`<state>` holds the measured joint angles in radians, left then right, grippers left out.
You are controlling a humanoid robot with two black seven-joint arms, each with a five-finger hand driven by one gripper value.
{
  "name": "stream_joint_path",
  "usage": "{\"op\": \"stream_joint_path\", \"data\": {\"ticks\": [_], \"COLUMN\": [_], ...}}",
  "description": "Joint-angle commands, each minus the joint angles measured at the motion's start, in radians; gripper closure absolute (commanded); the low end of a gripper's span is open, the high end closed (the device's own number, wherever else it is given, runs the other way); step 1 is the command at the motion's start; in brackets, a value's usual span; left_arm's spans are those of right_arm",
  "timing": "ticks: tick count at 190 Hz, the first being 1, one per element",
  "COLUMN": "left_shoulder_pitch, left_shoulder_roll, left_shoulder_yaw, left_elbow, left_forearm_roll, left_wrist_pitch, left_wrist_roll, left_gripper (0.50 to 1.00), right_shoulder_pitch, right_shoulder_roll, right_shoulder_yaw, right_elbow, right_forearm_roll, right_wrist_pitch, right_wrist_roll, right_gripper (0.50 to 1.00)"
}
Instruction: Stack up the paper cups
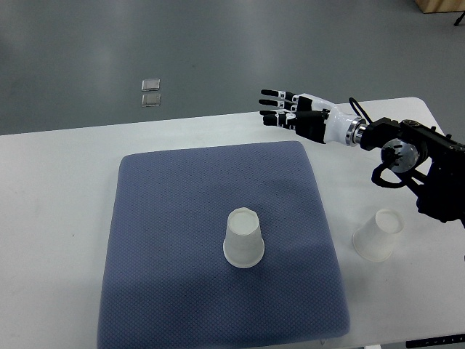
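White cups upside down — one on mat (182,218) (243,238), one on tabletop (58,189) (378,234) | right hand (290,113) released, raised behind mat | we'd lower onto the tabletop cup, gripping its sides — gently, paper crushes.

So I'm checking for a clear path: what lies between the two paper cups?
In the top view, only bare blue mat and white table separate the cup on the mat from the cup on the table.
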<state>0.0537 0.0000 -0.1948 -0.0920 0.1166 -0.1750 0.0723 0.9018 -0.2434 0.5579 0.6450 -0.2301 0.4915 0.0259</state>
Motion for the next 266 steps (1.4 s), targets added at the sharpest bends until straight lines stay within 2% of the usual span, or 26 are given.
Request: {"op": "stream_joint_path", "data": {"ticks": [1,59,96,146,185,219,243,266], "left_shoulder_pitch": [0.0,0.0,0.0,0.0,0.0,0.0,0.0,0.0], "left_shoulder_roll": [0.0,0.0,0.0,0.0,0.0,0.0,0.0,0.0], "left_shoulder_yaw": [0.001,0.0,-0.002,0.0,-0.002,-0.002,0.0,-0.002], "left_elbow": [0.0,0.001,0.003,0.003,0.001,0.001,0.001,0.001], "left_forearm_roll": [0.002,0.0,0.0,0.0,0.0,0.0,0.0,0.0], "left_wrist_pitch": [-0.001,-0.001,0.0,0.0,0.0,0.0,0.0,0.0], "left_wrist_roll": [0.0,0.0,0.0,0.0,0.0,0.0,0.0,0.0], "left_gripper": [0.5,0.5,0.5,0.5,0.5,0.5,0.5,0.5], "right_shoulder_pitch": [0.005,0.006,0.032,0.059,0.074,0.095,0.097,0.086], "right_shoulder_roll": [-0.002,-0.002,-0.008,-0.07,-0.086,-0.157,-0.275,-0.336], "right_shoulder_yaw": [-0.001,-0.001,-0.009,-0.012,-0.012,-0.012,-0.016,-0.016], "right_elbow": [0.001,0.001,0.001,-0.002,-0.001,0.005,0.097,0.209], "right_forearm_roll": [0.0,0.0,-0.003,-0.003,-0.04,-0.112,-0.204,-0.321], "right_wrist_pitch": [0.002,0.016,0.05,0.044,0.073,0.11,0.119,0.119], "right_wrist_roll": [0.0,-0.001,-0.003,-0.004,-0.003,-0.003,0.0,0.0], "right_gripper": [0.562,0.562,0.562,0.562,0.562,0.562,0.562,0.562]}}
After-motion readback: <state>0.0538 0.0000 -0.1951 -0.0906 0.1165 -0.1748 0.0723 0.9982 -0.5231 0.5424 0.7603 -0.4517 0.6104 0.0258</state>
